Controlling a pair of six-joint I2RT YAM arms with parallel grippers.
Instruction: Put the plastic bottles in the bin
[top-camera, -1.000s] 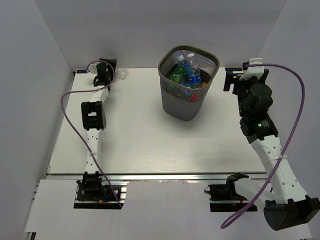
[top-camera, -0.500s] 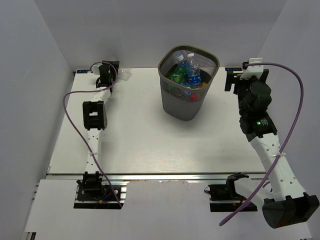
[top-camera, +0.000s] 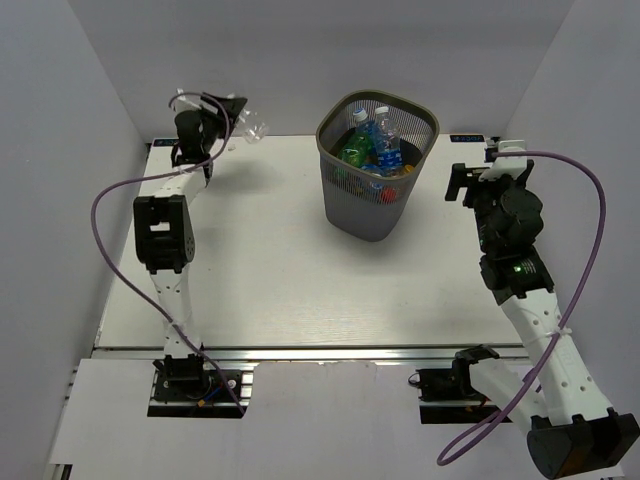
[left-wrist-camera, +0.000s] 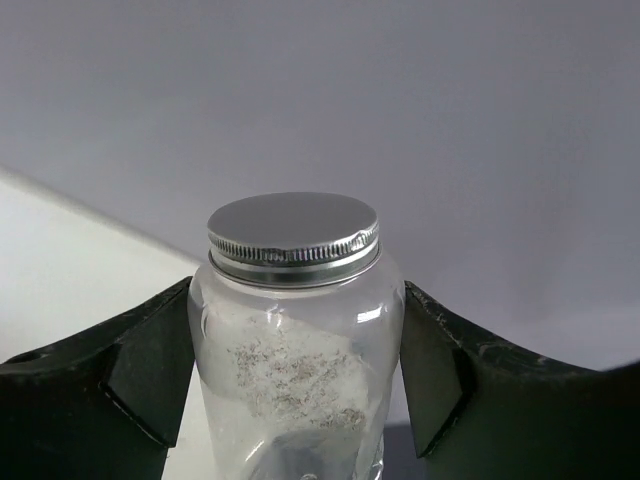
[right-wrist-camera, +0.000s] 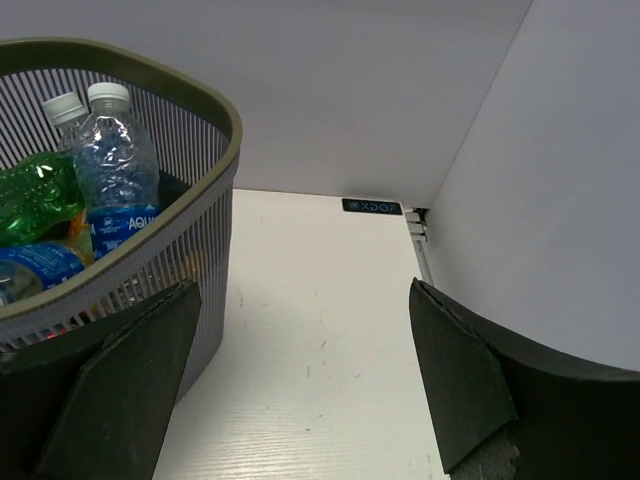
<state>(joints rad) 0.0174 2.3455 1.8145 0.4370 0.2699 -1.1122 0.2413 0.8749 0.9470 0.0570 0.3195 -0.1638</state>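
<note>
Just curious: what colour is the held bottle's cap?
Silver cap on the clear bottle; clearest in left wrist view.

Clear bottle, silver cap; dark grey mesh bin; white table.

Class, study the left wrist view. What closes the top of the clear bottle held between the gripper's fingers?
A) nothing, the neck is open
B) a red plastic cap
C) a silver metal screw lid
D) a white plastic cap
C: the clear bottle clamped in the left gripper is topped by a flat silver metal lid with a ridged, threaded rim.
</note>
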